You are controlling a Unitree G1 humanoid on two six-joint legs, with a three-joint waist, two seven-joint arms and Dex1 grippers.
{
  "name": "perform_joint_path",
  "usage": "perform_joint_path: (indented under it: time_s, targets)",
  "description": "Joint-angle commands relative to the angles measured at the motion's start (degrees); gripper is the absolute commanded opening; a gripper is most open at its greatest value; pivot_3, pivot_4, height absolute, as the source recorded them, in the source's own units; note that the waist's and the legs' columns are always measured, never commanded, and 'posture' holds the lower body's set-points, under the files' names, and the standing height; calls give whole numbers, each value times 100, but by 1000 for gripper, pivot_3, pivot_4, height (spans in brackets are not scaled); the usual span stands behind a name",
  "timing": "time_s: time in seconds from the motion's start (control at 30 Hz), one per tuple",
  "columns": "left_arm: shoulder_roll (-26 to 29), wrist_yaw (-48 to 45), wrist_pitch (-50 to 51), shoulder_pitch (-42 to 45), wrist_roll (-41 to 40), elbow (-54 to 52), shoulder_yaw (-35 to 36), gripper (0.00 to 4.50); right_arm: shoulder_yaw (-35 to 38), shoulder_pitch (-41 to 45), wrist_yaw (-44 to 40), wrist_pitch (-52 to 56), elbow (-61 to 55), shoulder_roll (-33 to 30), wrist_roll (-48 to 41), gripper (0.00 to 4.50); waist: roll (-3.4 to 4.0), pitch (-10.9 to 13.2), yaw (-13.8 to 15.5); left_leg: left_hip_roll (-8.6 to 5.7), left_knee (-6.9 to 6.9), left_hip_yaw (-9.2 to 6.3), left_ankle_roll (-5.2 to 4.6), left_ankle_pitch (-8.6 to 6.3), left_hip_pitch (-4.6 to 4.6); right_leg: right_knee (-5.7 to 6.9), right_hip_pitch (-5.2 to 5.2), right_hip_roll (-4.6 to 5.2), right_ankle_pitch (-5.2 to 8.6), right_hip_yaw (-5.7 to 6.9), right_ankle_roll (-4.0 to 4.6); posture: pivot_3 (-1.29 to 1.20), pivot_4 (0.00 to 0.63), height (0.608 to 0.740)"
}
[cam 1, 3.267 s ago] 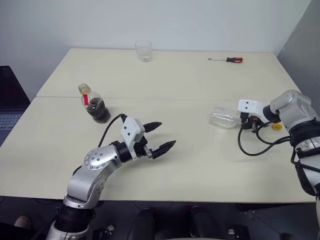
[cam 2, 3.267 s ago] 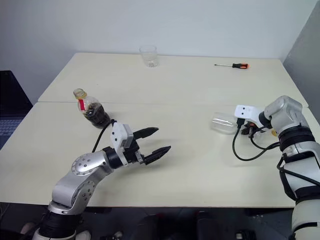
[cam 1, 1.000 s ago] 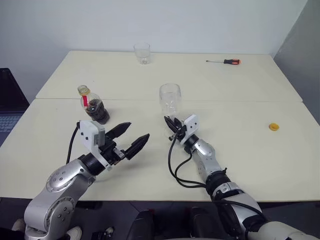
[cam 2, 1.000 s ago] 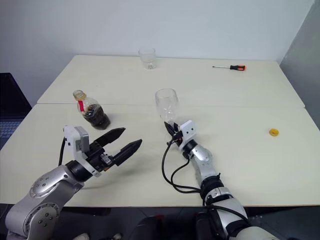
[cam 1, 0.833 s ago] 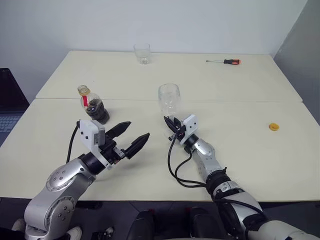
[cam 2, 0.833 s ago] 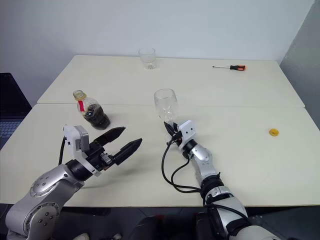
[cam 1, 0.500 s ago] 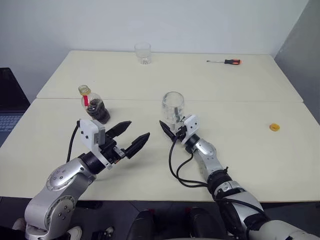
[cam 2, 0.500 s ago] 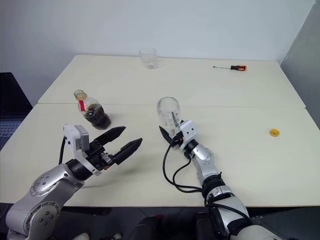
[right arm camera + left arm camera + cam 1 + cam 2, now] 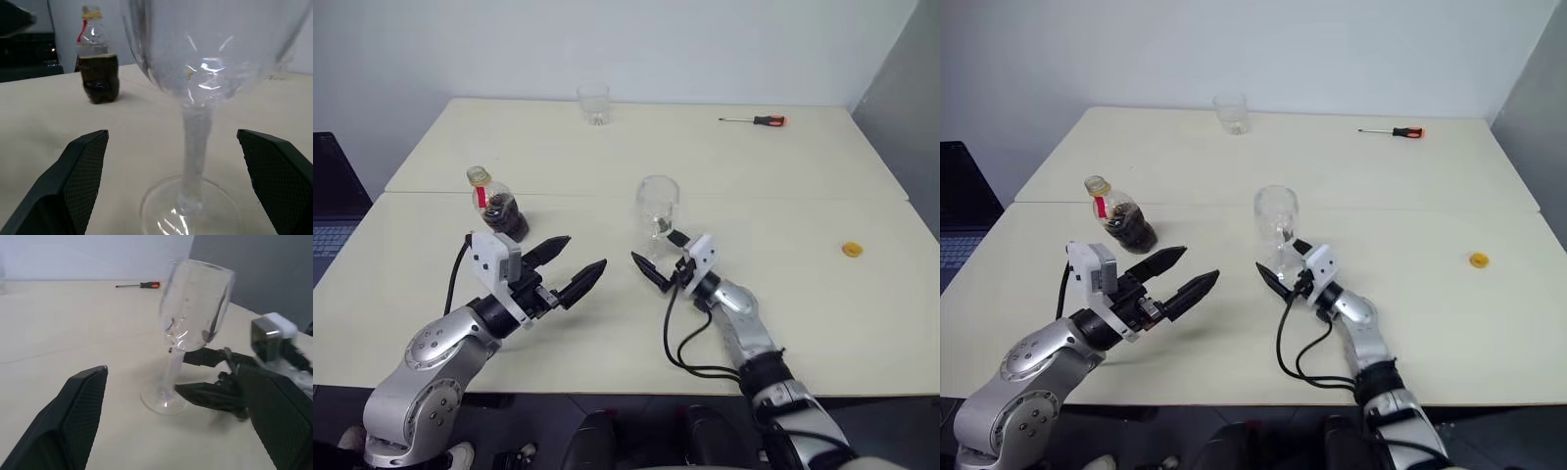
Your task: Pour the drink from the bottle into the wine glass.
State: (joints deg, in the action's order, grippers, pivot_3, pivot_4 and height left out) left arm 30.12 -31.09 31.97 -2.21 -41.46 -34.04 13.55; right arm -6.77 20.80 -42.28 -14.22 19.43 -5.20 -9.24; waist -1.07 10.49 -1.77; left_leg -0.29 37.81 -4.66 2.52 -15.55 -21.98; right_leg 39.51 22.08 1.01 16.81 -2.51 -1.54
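Note:
The empty wine glass [image 9: 657, 199] stands upright near the middle of the table. My right gripper [image 9: 653, 251] is open just in front of its foot. The stem [image 9: 195, 142] rises between the spread fingers [image 9: 73, 186] without touching them. The bottle [image 9: 495, 204] stands to the left, its cap off, with the dark drink [image 9: 507, 220] filling its lower half. My left gripper [image 9: 586, 253] hovers open and empty between the bottle and the glass. From the left wrist the wine glass [image 9: 193, 308] shows with the right gripper [image 9: 215, 382] to the right of its stem.
A short clear tumbler [image 9: 594, 102] stands at the table's far edge, and a screwdriver [image 9: 756, 119] lies at the far right. A small yellow cap [image 9: 849, 249] lies on the right side. A laptop [image 9: 328, 201] sits beyond the left edge.
My right gripper was shut on the glass's stem; it has moved across the table and opened. The glass lay on its side and now stands free. The left arm moved a little.

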Motion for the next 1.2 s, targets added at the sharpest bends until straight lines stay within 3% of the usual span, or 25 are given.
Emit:
perform_joint_path:
  time_s: [0.03, 0.4, 0.5, 0.73, 1.2]
  targets:
    - [28, -70, -158, -56, 45, -91, 25, 4500, -47, -361, -222, 627, -1189, -380, -282, 4485, 0, 0, -2, 1, 0, 0, 0, 0, 2, -2, -2, 0, 0, 0, 0, 0, 150, 740]
    - [-255, 614, -631, -232, 865, 614, 393, 4500, 381, -1505, -537, 1768, -3748, -2015, -890, 4485, 1, 2, 12, 0, -8, -4, -1, -1, -1, -14, -4, 0, 2, 2, -3, 0, 150, 740]
    - [-426, 1010, -855, -176, 1227, 879, 506, 4500, 515, -1614, -554, 2322, -4572, -2245, -1555, 4485, -1, 3, 2, 5, -8, -6, -1, -1, -2, -20, -5, -3, 2, 3, -3, 0, 150, 740]
    - [-526, 1570, -1419, 61, 2003, 1558, 690, 4500, 567, -1344, -185, 3057, -5292, -2197, -2312, 4485, -2, 3, 16, 1, -9, -31, -1, -1, -2, -47, -30, 0, 0, 10, -4, 0, 150, 740]
    - [-273, 1555, -1950, 1001, 2393, 2717, 835, 4500, 269, -779, 398, 3419, -5184, -1954, -1952, 4485, -3, 3, 16, -1, -9, -32, -1, -1, -3, -49, -29, 2, -1, 21, -6, 0, 150, 740]
